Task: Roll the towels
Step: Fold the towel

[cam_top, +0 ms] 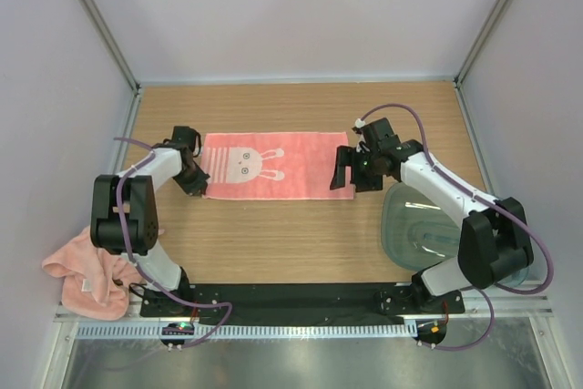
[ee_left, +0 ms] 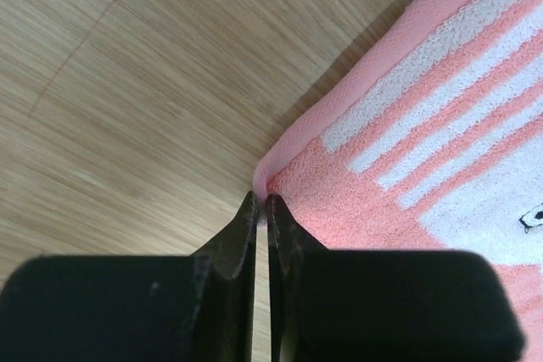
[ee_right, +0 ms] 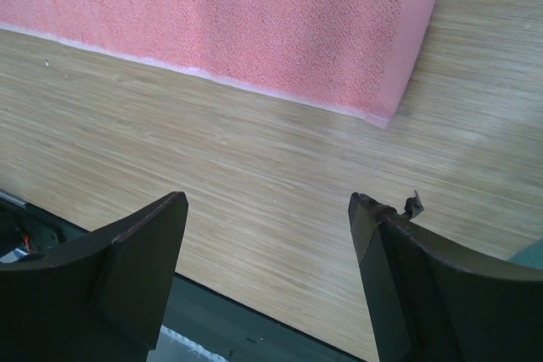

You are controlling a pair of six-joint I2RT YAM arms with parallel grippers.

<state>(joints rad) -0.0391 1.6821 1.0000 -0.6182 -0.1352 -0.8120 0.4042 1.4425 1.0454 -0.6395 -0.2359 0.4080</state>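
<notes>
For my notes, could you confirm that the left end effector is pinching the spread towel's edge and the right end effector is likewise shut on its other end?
Not quite: the left end effector is shut on the spread towel, but the right end effector is open above the table, gripping nothing, as the right wrist view shows.

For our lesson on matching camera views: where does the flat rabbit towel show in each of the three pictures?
Top external: the rabbit towel lies flat near the picture's centre.
Left wrist: the towel fills the right side; the left claw pinches its edge.
Right wrist: the towel spans the top, one corner at upper right.
Shared landmark: the wooden table.
</notes>
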